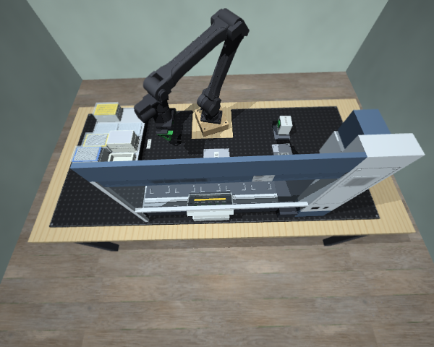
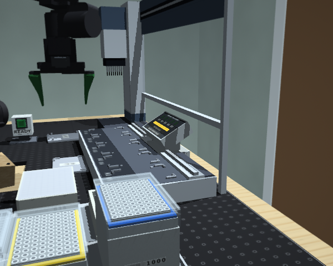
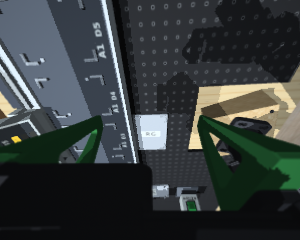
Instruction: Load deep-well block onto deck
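Observation:
My gripper [image 1: 166,135] [image 2: 64,103] [image 3: 150,120] is open and empty, with green fingers pointing down. It hangs high over the black breadboard, between the arm's base and the SHELF. A white sealed deep-well block [image 1: 121,138] [image 2: 46,182] stands on the SHELF at the left among other labware; I cannot read its ID label. The deck [image 1: 210,191] [image 2: 117,154] [image 3: 65,65] with its corner brackets holds nothing. The wrist view shows the engraved marks D5 and D4 with A1 corners. The READY key [image 1: 284,124] [image 2: 21,123] [image 3: 190,205] stands on its post on the other side of the base.
The regrip nest RG [image 1: 215,150] [image 2: 66,162] [image 3: 151,132] lies between base and deck. A blue-rimmed tip rack [image 1: 86,152] [image 2: 132,197] and a yellow-rimmed one [image 1: 95,139] [image 2: 46,234] stand on the SHELF. The blue gantry beam [image 1: 217,168] and its pipette head [image 2: 113,42] span the deck.

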### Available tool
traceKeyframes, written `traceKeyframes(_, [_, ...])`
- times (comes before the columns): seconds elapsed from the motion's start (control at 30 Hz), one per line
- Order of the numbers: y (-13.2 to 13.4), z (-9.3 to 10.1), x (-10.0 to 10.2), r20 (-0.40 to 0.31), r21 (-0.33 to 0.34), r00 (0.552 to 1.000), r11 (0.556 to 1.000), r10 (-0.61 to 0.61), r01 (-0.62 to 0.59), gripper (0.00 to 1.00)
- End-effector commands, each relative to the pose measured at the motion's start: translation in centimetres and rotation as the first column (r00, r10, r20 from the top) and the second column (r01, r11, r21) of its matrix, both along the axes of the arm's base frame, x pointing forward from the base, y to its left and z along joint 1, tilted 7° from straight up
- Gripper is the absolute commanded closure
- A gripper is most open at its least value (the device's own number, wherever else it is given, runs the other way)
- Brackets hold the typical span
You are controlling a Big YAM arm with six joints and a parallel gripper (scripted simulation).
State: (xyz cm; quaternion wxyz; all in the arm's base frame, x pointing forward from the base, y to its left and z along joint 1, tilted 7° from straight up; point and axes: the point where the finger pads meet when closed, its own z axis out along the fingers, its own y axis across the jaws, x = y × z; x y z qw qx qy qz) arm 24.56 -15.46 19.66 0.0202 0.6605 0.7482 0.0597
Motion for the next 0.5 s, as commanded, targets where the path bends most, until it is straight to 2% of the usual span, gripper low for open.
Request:
traceKeyframes(0.0, [-3.1, 2.6, 1.9, 0.062, -0.054, 0.997, 0.998, 0.036, -0.033, 0.00])
traceKeyframes(0.1, [-4.6, 2.5, 2.1, 0.061, -0.056, 0.998, 0.998, 0.036, -0.033, 0.00])
traceKeyframes(0.2, [-5.0, 2.4, 2.0, 0.054, -0.051, 0.998, 0.998, 0.036, -0.033, 0.00])
traceKeyframes(0.47, [-9.3, 2.2, 2.7, 0.056, -0.061, 0.998, 0.998, 0.036, -0.032, 0.00])
